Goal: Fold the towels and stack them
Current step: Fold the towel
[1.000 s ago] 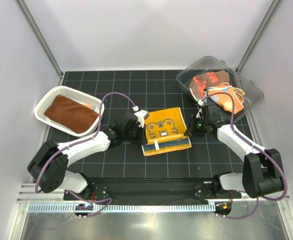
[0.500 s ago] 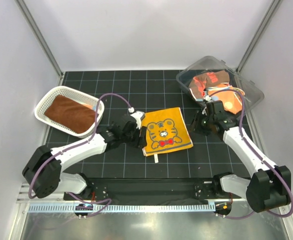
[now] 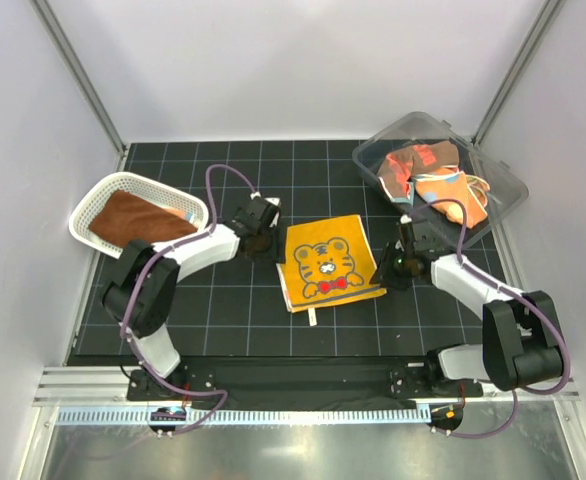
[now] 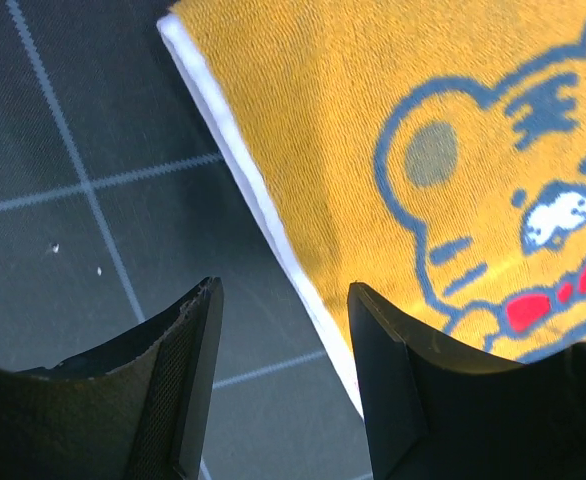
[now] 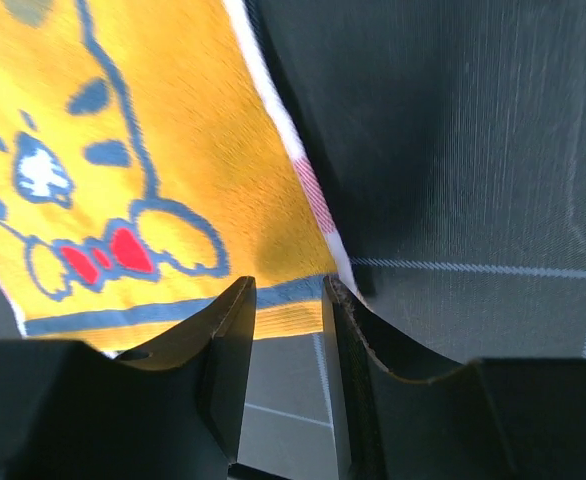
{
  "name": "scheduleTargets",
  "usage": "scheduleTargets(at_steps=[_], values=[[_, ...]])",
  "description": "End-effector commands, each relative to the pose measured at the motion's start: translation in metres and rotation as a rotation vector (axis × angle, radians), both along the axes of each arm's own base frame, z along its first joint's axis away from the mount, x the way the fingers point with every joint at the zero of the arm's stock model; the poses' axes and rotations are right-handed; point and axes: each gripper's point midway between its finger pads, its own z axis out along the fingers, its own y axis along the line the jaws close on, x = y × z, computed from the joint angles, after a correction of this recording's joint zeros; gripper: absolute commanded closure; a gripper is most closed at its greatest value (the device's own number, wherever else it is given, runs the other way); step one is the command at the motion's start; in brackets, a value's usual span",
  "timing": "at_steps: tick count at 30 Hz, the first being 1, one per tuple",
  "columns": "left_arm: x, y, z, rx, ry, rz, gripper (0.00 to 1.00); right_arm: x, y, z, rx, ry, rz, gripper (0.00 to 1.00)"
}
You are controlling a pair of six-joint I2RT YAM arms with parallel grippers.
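**Tiger towel flat mid-desk, both claws open at its edges**

Yellow-orange tiger towel (image 3: 328, 265) lies flat on the black gridded desk (image 3: 223, 310), print side up. It has a white border on its left side and a blue stripe along its near edge.

Left claw (image 3: 270, 243) is at the towel's left edge, toward the far corner. Jaws are apart with nothing between them; the left wrist view shows the towel's border under the gap.

Right claw (image 3: 389, 268) is at the towel's right edge, by the near corner. Jaws are parted narrowly, the towel corner shows below the gap, and no cloth looks pinched.

White mesh basket (image 3: 91, 200) sits well left of the tiger towel, with a rust-brown towel (image 3: 133, 222) lying inside. Clear plastic bin (image 3: 498, 180) sits far-right of the tiger towel, holding crumpled orange-red towels (image 3: 438, 185).
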Motion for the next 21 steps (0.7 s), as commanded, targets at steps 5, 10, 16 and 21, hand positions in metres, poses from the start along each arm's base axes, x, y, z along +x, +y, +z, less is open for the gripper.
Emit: scheduleTargets(at_steps=[5,10,16,21], values=[[0.039,0.01,-0.005,-0.011,0.02,0.067,0.49,-0.022,0.038,-0.016,0.022,-0.052,0.016,0.6],[0.065,0.035,0.0,-0.004,0.038,0.136,0.62,-0.046,0.062,-0.021,0.054,-0.06,0.019,0.6],[0.072,0.022,0.042,-0.091,-0.015,0.073,0.55,-0.046,0.039,0.004,-0.048,-0.104,-0.024,0.58],[0.074,-0.018,0.059,-0.286,-0.034,-0.078,0.62,0.004,0.046,0.055,-0.079,-0.265,0.004,0.59]])
